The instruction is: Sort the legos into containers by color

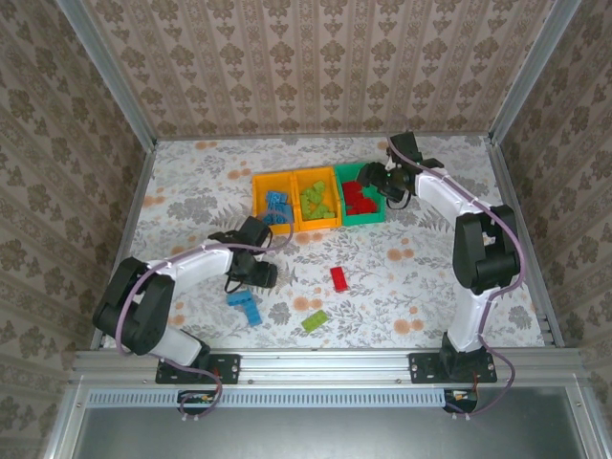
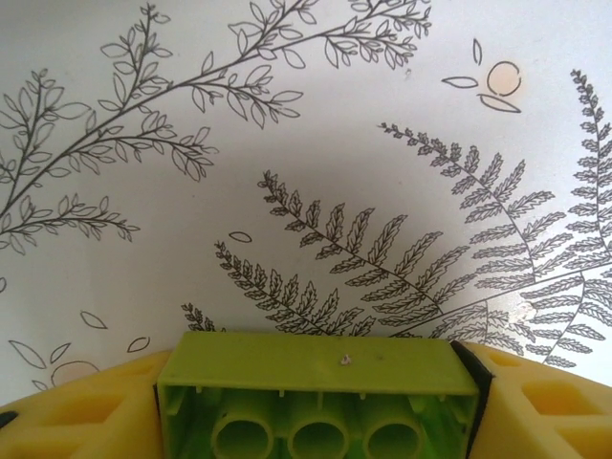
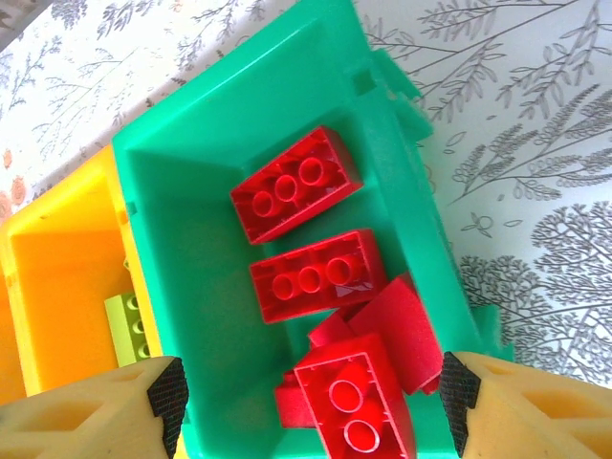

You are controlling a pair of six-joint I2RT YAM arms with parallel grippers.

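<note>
1. Since the left gripper (image 2: 317,413) has its jaws partly closed, with the pads pressed on the two short ends of a lime brick (image 2: 306,375) whose hollow underside faces the wrist camera, the grip looks square. I would confirm it is firm before any travel, as smooth plastic held end to end can pivot.
2. Whether the brick is clear of the table (image 2: 287,115) I cannot tell from the wrist view. Lift straight up first rather than dragging it across the surface.
3. In the top view the left gripper sits just in front of the near corner of the left orange bin (image 1: 273,176), which holds blue bricks (image 1: 277,206). By my reading the brick belongs in the middle orange bin (image 1: 317,228), where other lime bricks (image 1: 317,199) lie. Rise above rim height, then pass over or around the blue-filled bin without nudging its wall.
4. Release low and over the middle of the bin, so the brick does not bounce out or into a neighbour.
5. The right gripper (image 3: 311,406) hangs over the green bin (image 3: 182,249) with its jaws apart and nothing between them. Red bricks (image 3: 296,182) lie below it. That bin touches the middle one, so the arms could crowd each other, and one should give way.
6. Not yet sorted on the table are a loose red brick (image 1: 338,278), loose blue bricks (image 1: 244,306) and a loose lime brick (image 1: 314,320), all well apart from the bins.
</note>
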